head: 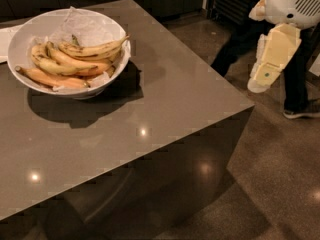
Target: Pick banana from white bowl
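Note:
The white bowl (30,76), lined with crumpled white paper, stands at the far left of the grey table. Several bananas lie in it. The long, gently curved yellow banana (95,49) with brown speckles lies on top at the right side, its thin stem pointing over the bowl's right rim. A plumper orange-toned banana (50,79) lies at the front. The cream part at the upper right is a finger of my open gripper. It hangs over the floor, beyond the table's right edge and far from the bowl.
The grey table (150,114) ends in a corner at the right, with dark speckled floor beyond. A person's dark-trousered legs and shoe (300,111) stand behind my arm. A white sheet (6,39) lies left of the bowl.

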Controlling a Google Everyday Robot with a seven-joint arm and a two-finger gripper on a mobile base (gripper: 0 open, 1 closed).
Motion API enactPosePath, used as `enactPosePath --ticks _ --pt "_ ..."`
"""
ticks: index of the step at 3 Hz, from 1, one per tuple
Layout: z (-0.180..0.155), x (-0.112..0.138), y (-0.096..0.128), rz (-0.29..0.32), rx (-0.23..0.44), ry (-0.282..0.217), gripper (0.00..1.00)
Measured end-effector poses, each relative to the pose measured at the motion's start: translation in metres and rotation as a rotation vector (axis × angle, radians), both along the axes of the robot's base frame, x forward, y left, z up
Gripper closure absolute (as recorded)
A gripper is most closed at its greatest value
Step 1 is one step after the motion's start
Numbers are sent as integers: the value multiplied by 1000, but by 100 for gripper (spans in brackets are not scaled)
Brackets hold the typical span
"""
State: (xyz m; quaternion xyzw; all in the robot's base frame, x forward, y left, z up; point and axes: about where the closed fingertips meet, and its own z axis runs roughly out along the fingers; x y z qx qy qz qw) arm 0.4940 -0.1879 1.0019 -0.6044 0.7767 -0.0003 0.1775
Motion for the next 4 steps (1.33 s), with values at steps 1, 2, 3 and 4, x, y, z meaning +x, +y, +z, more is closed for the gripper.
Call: enactPosePath --ticks 1,2,3,4 --pt "1 3 1 -2 5 -14 0" --pt "10 26 21 2 37 -31 0" --pt "20 56 47 1 22 -42 0" --pt "25 72 79 55 -16 -69 0"
